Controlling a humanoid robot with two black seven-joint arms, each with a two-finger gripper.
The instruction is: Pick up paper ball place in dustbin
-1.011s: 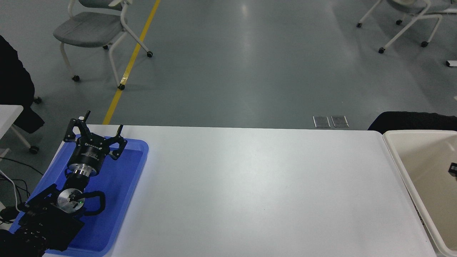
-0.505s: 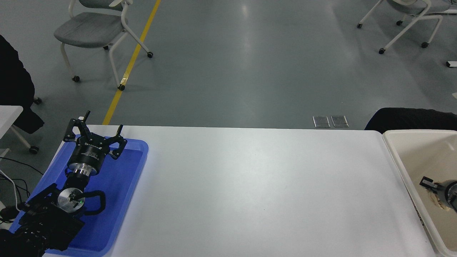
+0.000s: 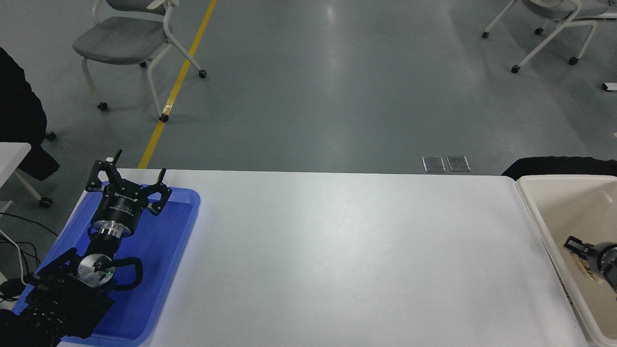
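The dustbin (image 3: pixel 534 210), a cream tub with a thick pale rim, stands at the table's right end, cut off by the picture's edge. My right gripper (image 3: pixel 578 252) reaches in from the right edge and hangs inside the tub near its left wall. The tan paper ball (image 3: pixel 581 265) shows tight against its fingers, and the gripper is opening to let it go; most of the ball is hidden behind the black fingers. My left gripper (image 3: pixel 140 162) is parked at the lower left, open, above the blue tray.
A flat blue tray (image 3: pixel 166 250) lies on the white table (image 3: pixel 347 250) at its left end, under the left arm. Beyond the far edge are grey office chairs (image 3: pixel 126 36) and a dark shape (image 3: pixel 559 166) behind the tub.
My right gripper came in from the right edge with the paper ball and moved left inside the tub. The left arm has not moved.
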